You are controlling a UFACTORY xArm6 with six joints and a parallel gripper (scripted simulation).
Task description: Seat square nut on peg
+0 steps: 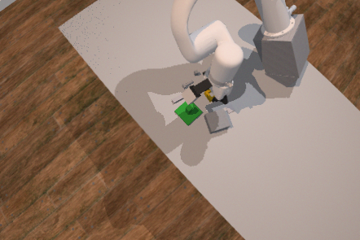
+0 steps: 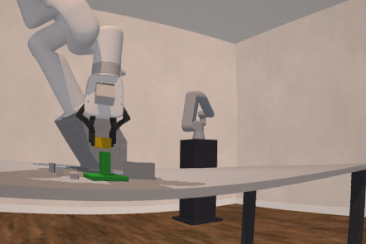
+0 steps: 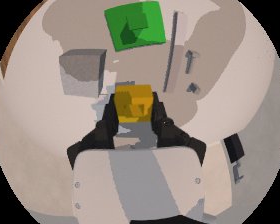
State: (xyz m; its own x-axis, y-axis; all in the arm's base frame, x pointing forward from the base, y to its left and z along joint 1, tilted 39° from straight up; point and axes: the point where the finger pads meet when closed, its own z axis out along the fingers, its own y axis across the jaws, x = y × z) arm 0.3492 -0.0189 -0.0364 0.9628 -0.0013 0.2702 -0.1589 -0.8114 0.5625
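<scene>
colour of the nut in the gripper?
Yellow-gold. The square nut shows best in the wrist view, clamped by the gripper.

The square peg (image 2: 104, 163) stands upright on its flat base (image 2: 106, 176) on the tabletop (image 2: 248, 174), with a block (image 1: 218, 120) just beside the base. The hand (image 2: 103, 138) hangs behind the peg, clamped on the square nut (image 2: 103, 142), which is raised but not yet over the peg's top. The arm's pedestal (image 1: 282, 53) stands behind them on the tabletop.
</scene>
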